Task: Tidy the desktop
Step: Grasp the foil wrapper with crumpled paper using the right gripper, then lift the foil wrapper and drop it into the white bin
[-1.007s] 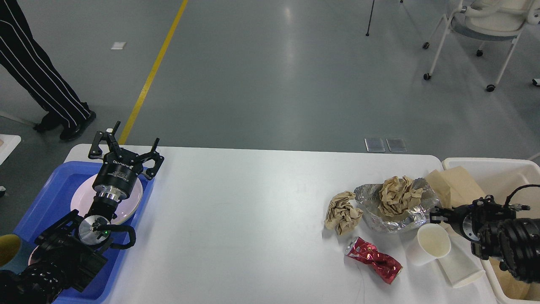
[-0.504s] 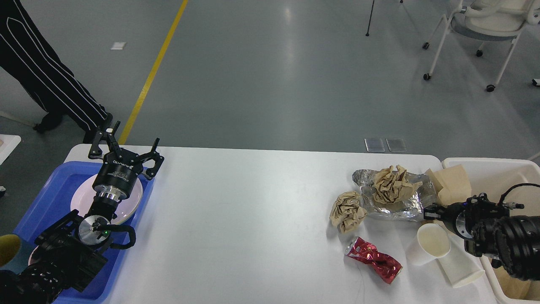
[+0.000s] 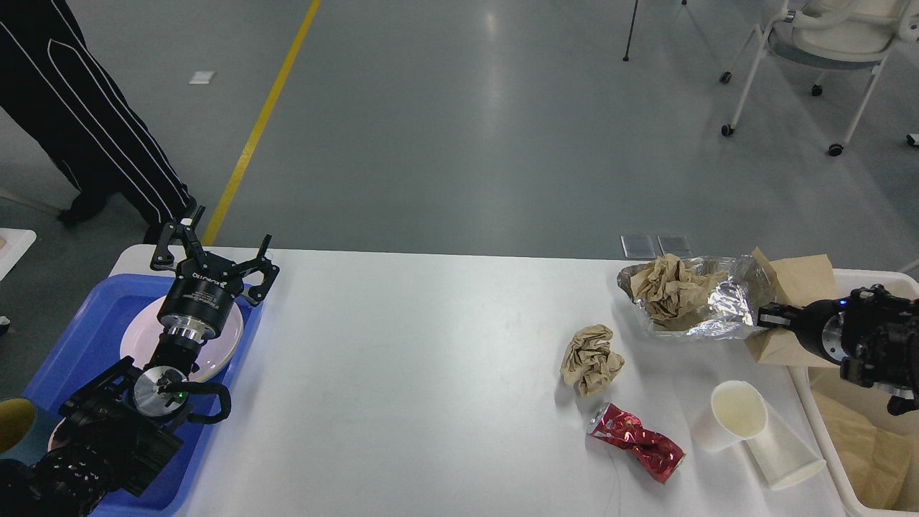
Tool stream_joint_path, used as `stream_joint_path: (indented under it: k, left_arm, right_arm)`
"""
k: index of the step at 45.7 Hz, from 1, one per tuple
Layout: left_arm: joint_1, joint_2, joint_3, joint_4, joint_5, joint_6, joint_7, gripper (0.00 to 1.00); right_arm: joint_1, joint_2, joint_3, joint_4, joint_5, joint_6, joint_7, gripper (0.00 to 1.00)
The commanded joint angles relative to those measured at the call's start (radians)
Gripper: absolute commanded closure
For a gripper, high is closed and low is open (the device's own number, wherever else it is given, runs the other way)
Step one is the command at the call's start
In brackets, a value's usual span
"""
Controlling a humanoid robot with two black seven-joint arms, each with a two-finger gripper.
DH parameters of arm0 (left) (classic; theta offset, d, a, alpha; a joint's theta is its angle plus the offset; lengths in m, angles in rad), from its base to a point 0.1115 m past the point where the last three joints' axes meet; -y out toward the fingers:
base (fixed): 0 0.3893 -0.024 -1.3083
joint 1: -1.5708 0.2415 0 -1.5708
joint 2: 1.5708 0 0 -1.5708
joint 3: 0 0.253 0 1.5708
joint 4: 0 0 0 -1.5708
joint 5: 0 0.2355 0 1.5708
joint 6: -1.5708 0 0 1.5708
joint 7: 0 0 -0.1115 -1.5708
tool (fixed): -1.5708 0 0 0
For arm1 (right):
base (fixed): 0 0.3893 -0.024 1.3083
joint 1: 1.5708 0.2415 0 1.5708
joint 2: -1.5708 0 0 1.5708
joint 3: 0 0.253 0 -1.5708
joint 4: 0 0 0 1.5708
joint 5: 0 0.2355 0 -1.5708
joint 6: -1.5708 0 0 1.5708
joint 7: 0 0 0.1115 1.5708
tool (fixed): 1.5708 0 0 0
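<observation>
The white desktop (image 3: 431,373) carries litter on its right half. My right gripper (image 3: 762,317) is shut on the edge of a crumpled foil sheet (image 3: 718,309), holding it above the table near the far right corner, with a wad of brown paper (image 3: 668,283) lying in it. A brown paper sheet (image 3: 800,287) sits behind the gripper. A second brown paper wad (image 3: 591,357), a crumpled red wrapper (image 3: 635,441) and a tipped white paper cup (image 3: 754,431) lie on the table. My left gripper (image 3: 215,251) is open above the blue tray (image 3: 86,316), holding nothing.
A white plate (image 3: 136,337) lies in the blue tray. An off-white bin (image 3: 883,278) with brown paper inside stands past the table's right end. A person's legs (image 3: 93,122) stand beyond the far left corner. A wheeled chair (image 3: 826,43) is far back right.
My right gripper has lifted the foil with its paper wad up and back toward the bin. The person's legs shifted at the far left. The left arm has not moved.
</observation>
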Motion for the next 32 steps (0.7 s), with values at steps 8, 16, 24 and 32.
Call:
stream_joint_path:
  k: [8,16,24,32]
  left_arm:
    - [0.0,0.0,0.0,0.0,0.0,0.0,-0.001,0.01]
    - [0.0,0.0,0.0,0.0,0.0,0.0,-0.001,0.01]
    - [0.0,0.0,0.002,0.0,0.0,0.0,-0.001,0.01]
    - [0.0,0.0,0.002,0.0,0.0,0.0,-0.001,0.0]
  right_arm:
    - [0.364,-0.074,0.008,0.257,-0.1,0.103,0.067,1.0]
    - [0.646,-0.06,0.004,0.494,-0.174,0.152,0.078,1.0]
    - [0.896,0.055,0.004,0.737,-0.196,0.149,0.072,1.0]
    - [1.08,0.166,0.005,0.884,-0.202,0.15,0.072,1.0]
